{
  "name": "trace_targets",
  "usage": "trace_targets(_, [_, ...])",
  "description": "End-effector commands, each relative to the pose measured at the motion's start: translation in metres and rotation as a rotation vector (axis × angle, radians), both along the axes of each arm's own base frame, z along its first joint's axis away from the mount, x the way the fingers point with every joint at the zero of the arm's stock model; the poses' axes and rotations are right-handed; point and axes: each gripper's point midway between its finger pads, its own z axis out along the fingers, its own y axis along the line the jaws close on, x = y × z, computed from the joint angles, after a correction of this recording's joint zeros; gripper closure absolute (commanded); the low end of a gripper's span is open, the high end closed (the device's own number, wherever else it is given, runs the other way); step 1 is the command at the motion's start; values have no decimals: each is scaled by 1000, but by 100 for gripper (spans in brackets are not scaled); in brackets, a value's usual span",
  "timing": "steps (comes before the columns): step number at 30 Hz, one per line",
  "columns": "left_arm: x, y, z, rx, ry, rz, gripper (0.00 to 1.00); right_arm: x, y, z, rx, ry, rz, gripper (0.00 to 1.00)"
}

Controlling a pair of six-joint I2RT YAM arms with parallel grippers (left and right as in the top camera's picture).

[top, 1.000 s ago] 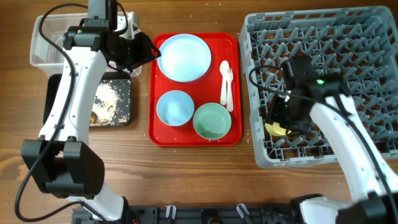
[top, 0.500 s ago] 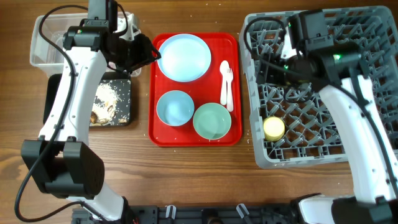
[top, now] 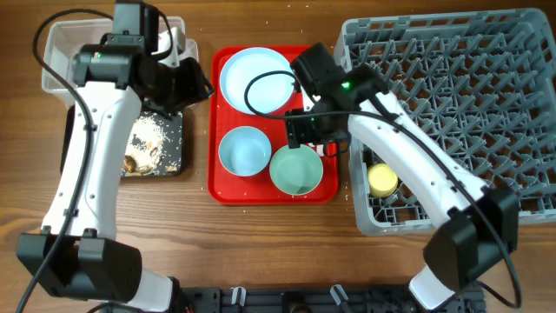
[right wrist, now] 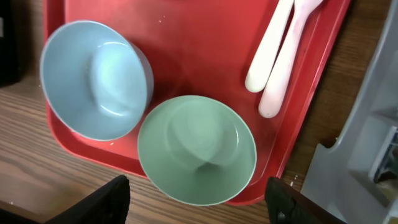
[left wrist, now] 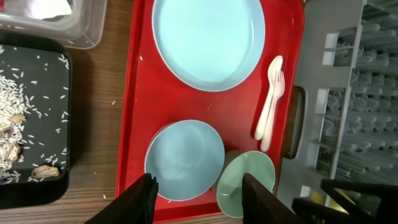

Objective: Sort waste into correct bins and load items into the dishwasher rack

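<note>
Right arm (top: pixel 408 165) has swung off the dishwasher rack (top: pixel 469 87) and over to the red tray (left wrist: pixel 134 93). Yellow cup (top: pixel 383 180) now sits in rack's near-left corner. Left arm (top: pixel 87 174) barely shifted, hangs over tray's far-left edge.

Right jaws: spread wide, empty. Left jaws: only part open, empty.

Green bowl (right wrist: pixel 196 149) lies just ahead of right jaws, centred btwn them. It's round, so no axis to match. Right arm clearly nearer.

Blue bowl (right wrist: pixel 96 81) just beside it on left. Plate (left wrist: pixel 208 40) at far end. Fork + spoon (left wrist: pixel 268 102) along right side, long axis near–far.

Clear tub (top: pixel 52 52): white napkin (left wrist: pixel 37 7). Black tray (left wrist: pixel 25 190): food scraps (left wrist: pixel 18 143).
</note>
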Motion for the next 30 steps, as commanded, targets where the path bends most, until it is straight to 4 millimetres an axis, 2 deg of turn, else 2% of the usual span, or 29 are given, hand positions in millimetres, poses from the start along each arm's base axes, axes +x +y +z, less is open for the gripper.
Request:
trace_targets(1, [-2, -9, 4, 62, -30, -33, 55, 1, 0, -21, -36, 43, -10, 29])
trace_targets(3, [-3, -13, 3, 90, -35, -45, 53, 0, -3, -28, -55, 42, -14, 29])
trace_targets(6, [0, -9, 3, 113, -44, -32, 51, -9, -17, -54, -111, 66, -3, 32])
trace_targets(8, [7, -3, 6, 111, -68, -12, 51, -11, -19, -72, -116, 61, 23, 38])
trace_targets(11, [16, 11, 8, 145, -99, 27, 44, -19, -24, -98, -121, 66, 29, 49])
trace_targets(14, [18, 22, 7, 205, -106, 55, 38, -22, -26, -112, -118, 57, 38, 59])
trace_targets(16, [20, 22, 8, 203, -113, 55, 35, -21, -26, -115, -114, 50, 44, 67])
trace_targets(19, [21, 22, 8, 202, -120, 56, 19, -28, -32, -124, -134, 65, 45, 92])
trace_targets(21, [21, 21, 8, 202, -120, 56, 5, -24, -32, -121, -136, 48, 40, 96])
trace_targets(22, [21, 22, 8, 202, -120, 56, 0, -19, -29, -113, -124, 29, 39, 96])
trace_targets(23, [21, 21, 8, 202, -119, 56, 0, -12, -28, -101, -117, 2, 32, 96])
trace_targets(25, [21, 21, 8, 202, -119, 55, 0, 10, -38, -57, -128, -90, -12, 96])
trace_targets(26, [21, 21, 8, 202, -119, 55, 0, 25, -54, -24, -164, -165, -71, 96])
trace_targets(28, [22, 20, 9, 197, -122, 54, 0, 56, -111, 51, -331, -394, -286, 96])
trace_targets(30, [23, 20, 10, 196, -130, 55, 0, 72, -153, 100, -496, -603, -441, 96])
